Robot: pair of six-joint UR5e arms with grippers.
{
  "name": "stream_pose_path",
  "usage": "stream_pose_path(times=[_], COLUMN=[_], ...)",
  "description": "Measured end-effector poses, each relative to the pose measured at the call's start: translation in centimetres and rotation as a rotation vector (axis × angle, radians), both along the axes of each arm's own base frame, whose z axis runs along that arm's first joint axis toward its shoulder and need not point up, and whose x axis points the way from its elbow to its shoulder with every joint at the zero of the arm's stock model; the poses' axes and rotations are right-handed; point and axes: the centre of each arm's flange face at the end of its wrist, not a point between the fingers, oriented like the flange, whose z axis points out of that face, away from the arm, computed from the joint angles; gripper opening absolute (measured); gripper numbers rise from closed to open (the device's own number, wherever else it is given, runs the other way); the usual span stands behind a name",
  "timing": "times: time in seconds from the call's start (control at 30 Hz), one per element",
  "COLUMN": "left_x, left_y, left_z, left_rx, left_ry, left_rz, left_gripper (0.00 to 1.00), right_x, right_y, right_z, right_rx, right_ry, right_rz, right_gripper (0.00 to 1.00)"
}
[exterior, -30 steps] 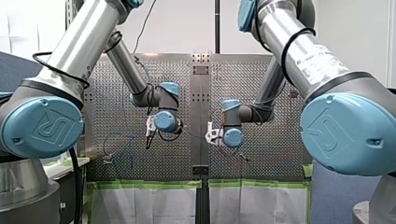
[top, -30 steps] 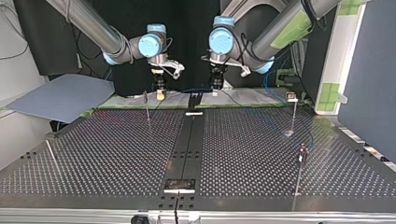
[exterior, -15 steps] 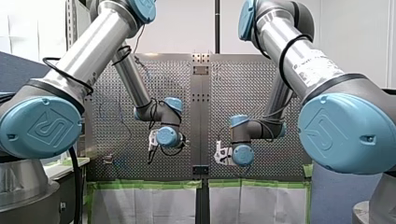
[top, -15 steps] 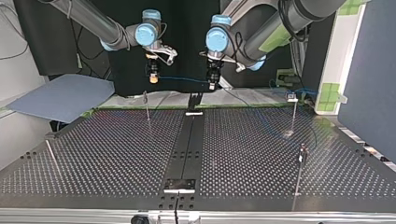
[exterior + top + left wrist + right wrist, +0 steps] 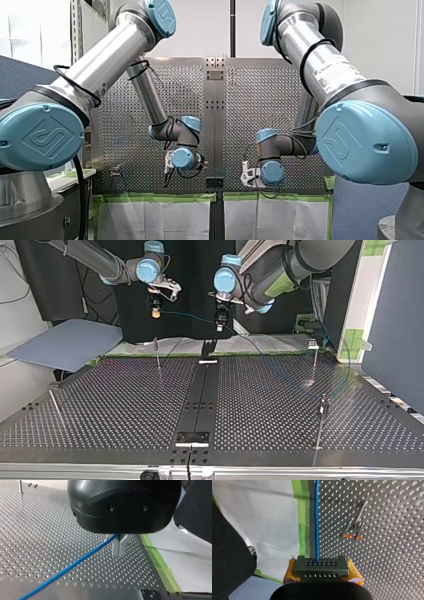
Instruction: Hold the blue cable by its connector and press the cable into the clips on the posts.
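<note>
The blue cable (image 5: 188,316) hangs taut between my two grippers, beyond the table's far edge in the top view. My left gripper (image 5: 119,552) is shut on the cable (image 5: 67,568), which trails off to one side over the perforated table. My right gripper (image 5: 321,571) has yellow pads (image 5: 290,573) shut on a dark connector block (image 5: 321,566), and the cable (image 5: 317,517) runs straight ahead out of it. In the top view my right gripper (image 5: 156,311) is at the left and my left gripper (image 5: 218,324) at the right. A thin post (image 5: 157,354) stands below my right gripper.
More thin posts stand at the top view's right (image 5: 314,360), nearer right (image 5: 321,422) and left (image 5: 55,407). A black rail (image 5: 200,395) runs down the table's middle. Green tape (image 5: 302,510) and white sheeting line the table's edge. A post with orange marks (image 5: 354,528) lies ahead of my right gripper.
Both grippers have moved down, carrying the cable down with them. My right gripper has drifted left in the top view; both stay shut.
</note>
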Motion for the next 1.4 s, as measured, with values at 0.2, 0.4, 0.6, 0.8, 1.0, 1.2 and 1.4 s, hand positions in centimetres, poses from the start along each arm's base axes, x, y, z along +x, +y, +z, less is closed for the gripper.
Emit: stream_pose_path(times=[0.2,0.4,0.6,0.8,1.0,1.2,1.4], left_x=[-0.1,0.1,-0.2,-0.2,-0.2,-0.9,-1.5], left_y=[-1.3,-2.7,-3.2,-5.5,-7.4,-9.6,-11.5], left_z=[0.1,-1.3,-3.8,-4.2,-5.1,-6.7,-8.7], left_rx=[-0.018,-0.012,-0.001,-0.042,-0.052,-0.054,-0.045], left_ry=[-0.009,0.001,0.025,0.005,0.013,0.031,0.050], left_rz=[-0.017,-0.032,-0.038,-0.055,-0.076,-0.099,-0.115], left_gripper=[0.00,0.00,0.00,0.00,0.00,0.00,0.00], right_x=[-1.8,-4.0,-6.0,-8.7,-11.1,-12.3,-12.8], right_y=[-1.7,-3.9,-5.6,-7.6,-9.8,-11.9,-14.0], right_z=[0.0,0.1,0.1,0.2,0.6,1.1,1.8], right_rx=[-0.007,-0.028,-0.025,-0.041,-0.064,-0.093,-0.129], right_ry=[-0.024,-0.050,-0.069,-0.074,-0.071,-0.074,-0.096], right_rz=[-0.041,-0.089,-0.100,-0.152,-0.201,-0.201,-0.184], right_gripper=[0.00,0.00,0.00,0.00,0.00,0.00,0.00])
